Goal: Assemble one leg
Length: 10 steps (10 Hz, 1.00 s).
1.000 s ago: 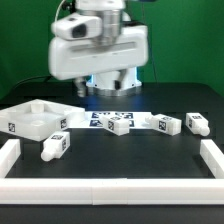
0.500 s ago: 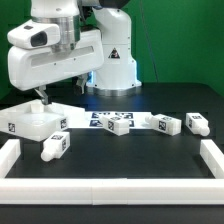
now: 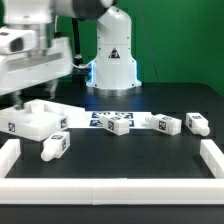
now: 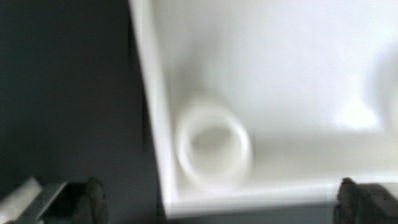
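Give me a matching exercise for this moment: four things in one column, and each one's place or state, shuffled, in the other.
Things:
1. tabletop
2. gripper
3. frontmost leg
4. rightmost leg

Place or state:
A. farthest to the exterior view's right
B. jaws apart, nothing between them
C. largest white part, on the exterior view's left
D. lying just in front of the tabletop

Pairs: 1-C, 2-B, 3-D, 4-A

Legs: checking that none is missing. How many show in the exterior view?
4. The front leg lies before the tabletop; the middle leg at the marker board; the third leg and the last leg toward the exterior view's right. None seems hidden.
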{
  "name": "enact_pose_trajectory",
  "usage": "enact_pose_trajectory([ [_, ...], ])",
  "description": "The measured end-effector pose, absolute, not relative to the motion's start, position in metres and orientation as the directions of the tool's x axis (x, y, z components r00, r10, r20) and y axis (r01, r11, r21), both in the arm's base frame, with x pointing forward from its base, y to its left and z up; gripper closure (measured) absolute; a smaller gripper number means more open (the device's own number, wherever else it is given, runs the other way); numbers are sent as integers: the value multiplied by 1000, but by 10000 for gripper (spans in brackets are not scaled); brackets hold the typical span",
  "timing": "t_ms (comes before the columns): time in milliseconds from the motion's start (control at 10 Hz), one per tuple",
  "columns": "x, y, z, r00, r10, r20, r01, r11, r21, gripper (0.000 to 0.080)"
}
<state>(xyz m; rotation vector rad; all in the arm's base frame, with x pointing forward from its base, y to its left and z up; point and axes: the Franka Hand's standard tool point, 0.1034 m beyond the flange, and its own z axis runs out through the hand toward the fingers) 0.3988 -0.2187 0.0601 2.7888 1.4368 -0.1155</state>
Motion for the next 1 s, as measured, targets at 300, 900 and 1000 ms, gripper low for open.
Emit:
enact_pose_trajectory([
  [300,384,-242,39,573,815,-82,816,-577,-41,150],
  [900,410,-241,20,546,833,-92,833,-551,-49,150],
  [1000,410,-241,20,546,833,-92,833,-551,-49,272],
])
